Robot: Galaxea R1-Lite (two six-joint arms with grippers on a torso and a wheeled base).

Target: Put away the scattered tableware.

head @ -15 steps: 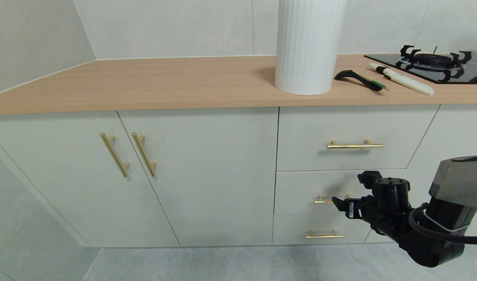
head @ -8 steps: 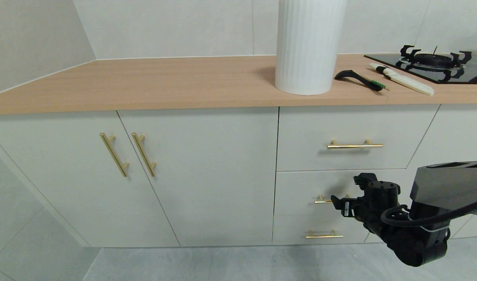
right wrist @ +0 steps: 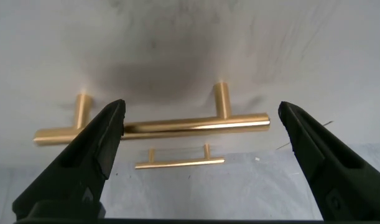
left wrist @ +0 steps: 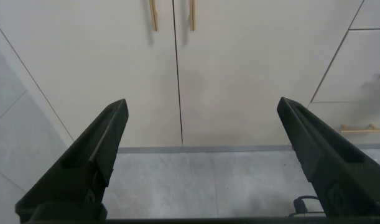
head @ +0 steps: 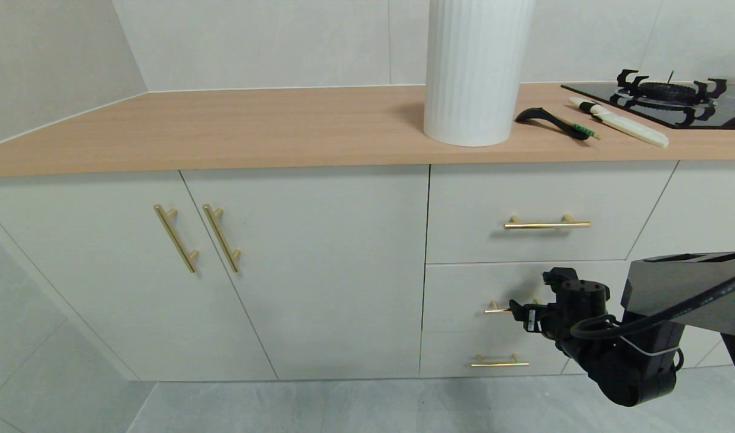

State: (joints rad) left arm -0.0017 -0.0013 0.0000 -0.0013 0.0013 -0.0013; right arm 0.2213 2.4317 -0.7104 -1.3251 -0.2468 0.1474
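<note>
here, a curved black scoop [head: 542, 114] lies beside a cream-white knife [head: 623, 124]

Light brown wood-grain countertop [head: 253, 129], matt. Pale grey flat cabinet fronts [head: 319, 264], smooth and matt. Gold-coloured metal bar handle [right wrist: 196, 126], polished, reflective. Tall white ribbed cylinder [head: 472, 72], matt. Black glass hob [head: 595, 91], glossy. Black plastic ladle [head: 532, 114], slight sheen. Cream plastic-looking knife [head: 628, 127], smooth. Grey floor tiles [head: 343, 409], matt.
</note>
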